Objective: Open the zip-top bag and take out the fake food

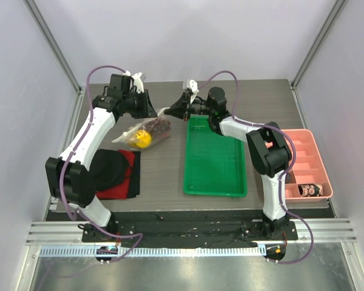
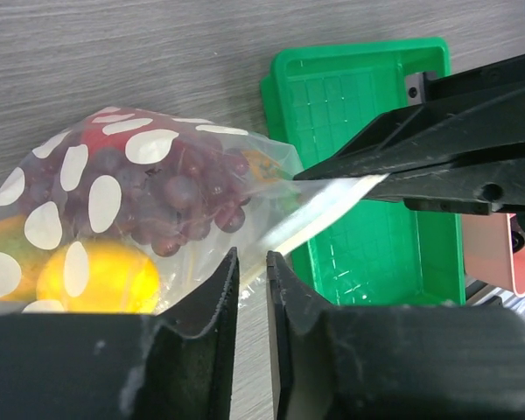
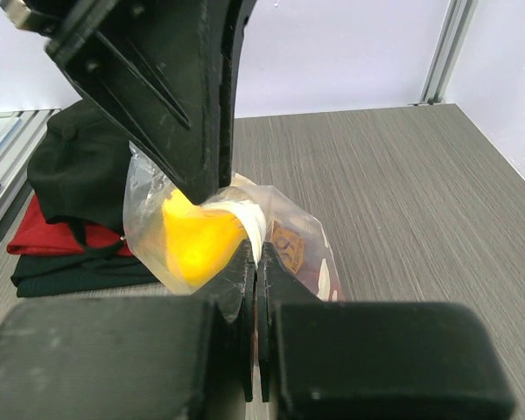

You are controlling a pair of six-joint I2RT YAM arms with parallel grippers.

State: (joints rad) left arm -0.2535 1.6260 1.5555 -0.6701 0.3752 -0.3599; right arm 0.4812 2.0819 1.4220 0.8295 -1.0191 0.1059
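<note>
bag (image 2: 114, 184): clear with white dots, lying on the table (image 1: 164, 176) between the two arms, just left of the green tray (image 1: 214, 176); its top edge is lifted up to the jaws
left jaws: narrow gap, the bag's edge runs into it — can't tell if it is pinched
right jaws: closed on the bag's white strip edge, facing the left jaws, close by
food: all inside the bag — yellow piece (image 2: 96, 276), grape cluster (image 2: 179, 197), red piece (image 2: 92, 138) behind the grapes
near left: black fabric lump (image 1: 106, 170) on a red cloth (image 1: 128, 160), near the bag
far right: pink bin (image 1: 303, 148), small items in its near compartment
</note>
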